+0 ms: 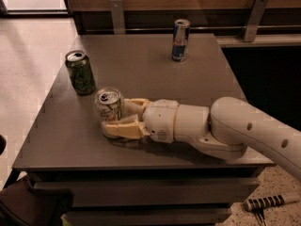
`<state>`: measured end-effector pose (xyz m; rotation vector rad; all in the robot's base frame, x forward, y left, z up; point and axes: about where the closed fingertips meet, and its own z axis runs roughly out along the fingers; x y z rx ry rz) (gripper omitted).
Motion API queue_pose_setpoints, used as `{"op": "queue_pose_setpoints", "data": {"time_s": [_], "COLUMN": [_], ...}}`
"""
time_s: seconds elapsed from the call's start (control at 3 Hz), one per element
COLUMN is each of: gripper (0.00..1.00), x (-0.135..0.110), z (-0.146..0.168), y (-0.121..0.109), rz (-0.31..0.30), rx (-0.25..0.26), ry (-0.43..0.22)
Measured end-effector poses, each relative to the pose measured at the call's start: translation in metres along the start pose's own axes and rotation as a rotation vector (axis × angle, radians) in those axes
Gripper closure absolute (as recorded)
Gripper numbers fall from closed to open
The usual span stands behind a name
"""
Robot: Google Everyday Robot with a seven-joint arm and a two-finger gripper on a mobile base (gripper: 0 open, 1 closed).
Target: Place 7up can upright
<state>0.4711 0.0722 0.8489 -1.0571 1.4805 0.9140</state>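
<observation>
The 7up can (109,104) is whitish-silver with green markings. It stands nearly upright, tilted slightly, on the grey table (141,69) left of centre, its top facing up toward the camera. My gripper (123,117) reaches in from the right, low over the table, and its two cream fingers (121,129) are closed around the can's lower body. The white arm (235,126) stretches across the table's front right.
A dark green can (80,72) stands upright just behind and left of the 7up can, close to it. A slim blue-and-silver can (180,40) stands at the back of the table. A wooden wall with metal brackets runs behind. The table's left edge drops to the floor.
</observation>
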Motion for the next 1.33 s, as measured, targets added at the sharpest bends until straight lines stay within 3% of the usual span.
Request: {"op": "queue_pose_setpoints", "data": {"time_s": [0.33, 1.33], "gripper": [0.85, 0.17], "x": [0.0, -0.0001], "z": [0.0001, 0.0002], "y": [0.0001, 0.0002], "rz": [0.0, 0.0], "rx": [0.0, 0.0], "ry": [0.0, 0.0]}}
